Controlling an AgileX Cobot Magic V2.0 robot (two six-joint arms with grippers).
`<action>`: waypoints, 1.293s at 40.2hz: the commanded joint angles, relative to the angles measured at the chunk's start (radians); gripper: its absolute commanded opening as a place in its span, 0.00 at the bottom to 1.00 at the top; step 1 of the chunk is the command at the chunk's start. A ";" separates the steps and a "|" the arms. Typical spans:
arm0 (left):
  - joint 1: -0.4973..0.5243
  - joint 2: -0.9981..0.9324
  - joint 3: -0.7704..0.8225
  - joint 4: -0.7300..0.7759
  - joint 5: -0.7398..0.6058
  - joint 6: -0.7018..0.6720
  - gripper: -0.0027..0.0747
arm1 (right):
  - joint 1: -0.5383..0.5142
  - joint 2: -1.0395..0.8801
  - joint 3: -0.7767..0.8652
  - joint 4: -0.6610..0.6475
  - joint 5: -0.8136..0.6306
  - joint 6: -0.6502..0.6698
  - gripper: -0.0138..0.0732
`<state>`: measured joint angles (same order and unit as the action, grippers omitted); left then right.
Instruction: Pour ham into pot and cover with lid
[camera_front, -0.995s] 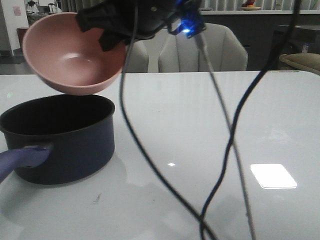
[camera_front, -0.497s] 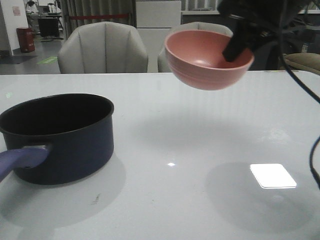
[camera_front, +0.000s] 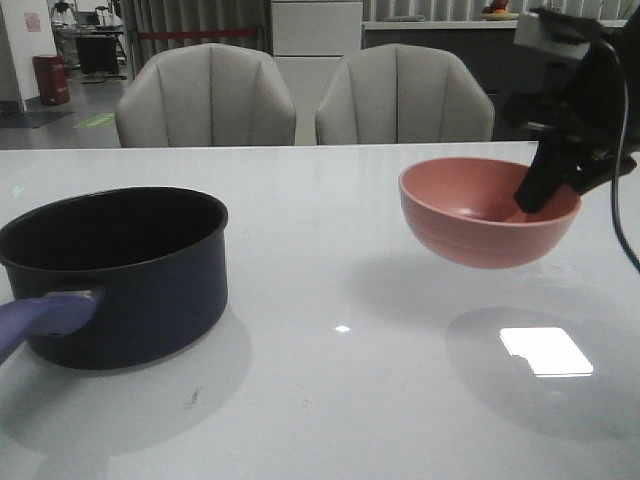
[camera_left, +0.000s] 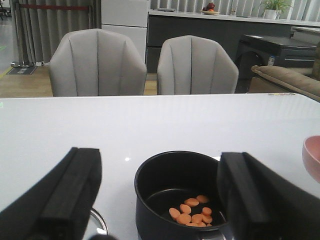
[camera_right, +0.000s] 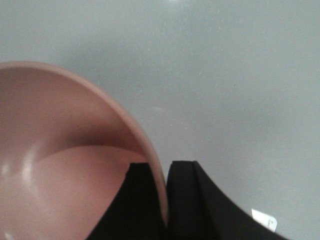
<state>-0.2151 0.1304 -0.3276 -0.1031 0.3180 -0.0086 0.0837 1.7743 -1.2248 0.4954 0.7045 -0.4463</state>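
The dark navy pot (camera_front: 120, 290) stands at the table's left, its blue-purple handle (camera_front: 40, 318) pointing to the front left. In the left wrist view the pot (camera_left: 170, 210) holds several orange ham slices (camera_left: 192, 212). My left gripper (camera_left: 159, 167) is open and empty, hanging above and in front of the pot. A steel-rimmed glass lid edge (camera_left: 97, 222) shows beside the pot; its knob is hidden. My right gripper (camera_front: 545, 190) is shut on the rim of the empty pink bowl (camera_front: 488, 212), held upright above the table's right side. The right wrist view shows the bowl (camera_right: 60, 165) pinched between the right gripper's (camera_right: 165, 172) fingers.
Two grey chairs (camera_front: 205, 95) stand behind the table's far edge. A bright light reflection (camera_front: 545, 350) lies on the white table under the bowl. The pink bowl's rim also shows in the left wrist view (camera_left: 312, 157).
My right gripper has carried the pink bowl from above the pot to the right and lower, turning it from tilted to upright. The pot has not moved.
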 joint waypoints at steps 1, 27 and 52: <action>-0.008 0.008 -0.025 -0.009 -0.078 -0.001 0.69 | -0.006 0.004 -0.022 0.010 0.006 -0.001 0.32; -0.008 0.008 -0.025 -0.009 -0.078 -0.001 0.69 | -0.006 -0.048 -0.013 0.011 0.014 -0.031 0.67; -0.008 0.008 -0.025 -0.009 -0.078 -0.001 0.69 | 0.099 -0.724 0.398 0.025 -0.396 -0.040 0.67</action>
<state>-0.2151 0.1304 -0.3276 -0.1031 0.3180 -0.0086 0.1512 1.1588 -0.8575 0.5026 0.4224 -0.4734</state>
